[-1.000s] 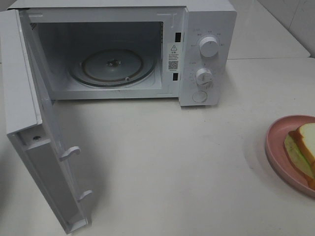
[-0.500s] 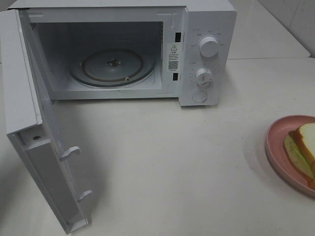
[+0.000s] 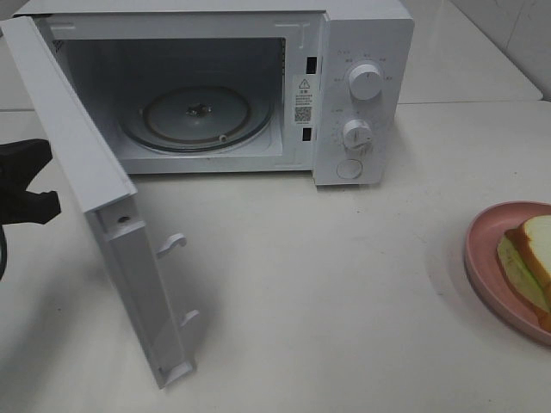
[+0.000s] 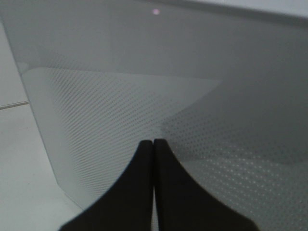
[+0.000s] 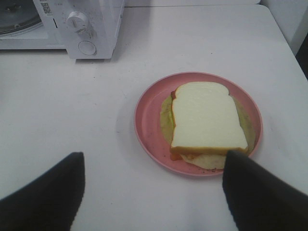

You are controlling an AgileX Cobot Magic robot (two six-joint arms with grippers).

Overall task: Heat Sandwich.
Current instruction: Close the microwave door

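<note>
My microwave (image 3: 362, 86) stands open on the table (image 3: 344, 275), its door (image 3: 95, 198) swung out. My left gripper (image 4: 153, 143) (fingers pressed together, holding nothing) sits right against the door's dotted window. The sandwich (image 5: 207, 122) lies on the pink plate (image 5: 149, 130), beyond my right gripper (image 5: 153, 192), whose fingers are spread wide and empty.

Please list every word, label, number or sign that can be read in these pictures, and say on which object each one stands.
None can be read as text.
Sticker on the microwave door frame: a warning triangle and a QR code show; its print is too small.
Markings around the upper knob and lower knob: too small and blurred.
Pink plate, sandwich: no text.
</note>
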